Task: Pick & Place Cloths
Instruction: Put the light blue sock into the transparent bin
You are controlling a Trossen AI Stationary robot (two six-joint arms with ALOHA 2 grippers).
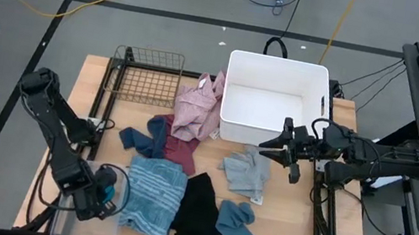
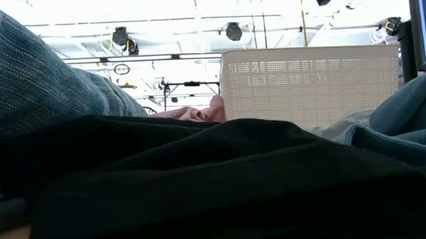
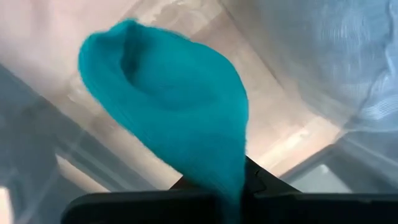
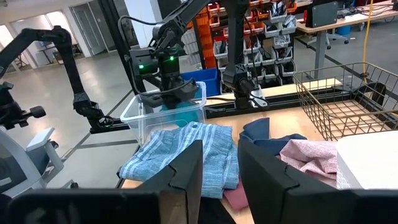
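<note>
From my station I find the left gripper (image 1: 104, 194) low over a clear plastic bin (image 1: 80, 228) at the table's (image 1: 343, 234) front left corner, its fingers pressed together on a teal cloth (image 3: 177, 106), which hangs from them inside the bin's walls. The right gripper (image 1: 269, 151) hovers just in front of the white basket (image 1: 272, 102), above the grey cloth (image 1: 245, 173), with its fingers (image 4: 186, 171) standing part-way apart and nothing between them. The remaining cloths lie spread across the middle of the table: a pink one (image 1: 199, 105) draped against the white basket's left wall, a maroon one (image 1: 180, 154) just in front of it, a navy one (image 1: 144, 139) to its left, a blue-striped one (image 1: 152, 196) beside the clear bin, a black one (image 1: 198, 208) touching the striped one's right edge, and a blue cloth (image 1: 238, 227) at the front, right of the black. A wire basket (image 1: 146, 77) stands at the rear left of the table, beside the pink cloth. In the low view the black cloth fills the foreground, so that neither gripper can be seen there.
</note>
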